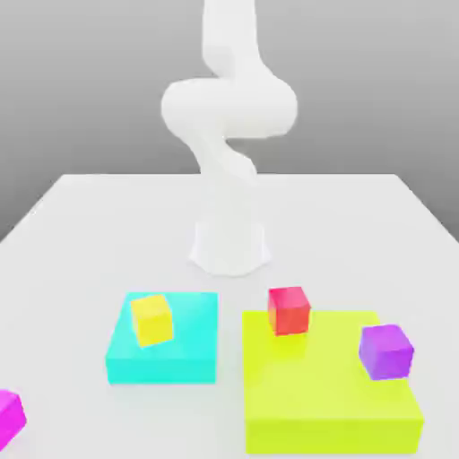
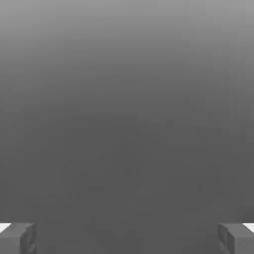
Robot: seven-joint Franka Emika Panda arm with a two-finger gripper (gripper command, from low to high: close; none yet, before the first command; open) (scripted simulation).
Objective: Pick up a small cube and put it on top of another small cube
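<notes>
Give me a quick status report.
Gripper open, empty. Magenta cube on table at exterior view's left edge, untouched. Nothing near it.

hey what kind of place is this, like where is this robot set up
Most likely a simulated tabletop test scene, not a real room: a plain white table, a featureless grey backdrop, a smooth white robot arm, and flat-coloured blocks such as the small magenta-pink cube and the large yellow-green slab.

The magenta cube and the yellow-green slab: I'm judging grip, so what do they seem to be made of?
The magenta cube, at the exterior view's lower left edge, looks like smooth matte plastic: flat uniform colour, no grain, no glare. The yellow-green slab looks the same: plain colour, crisp edges, soft shading. Both are simulator renders, so the real material stays open.
</notes>
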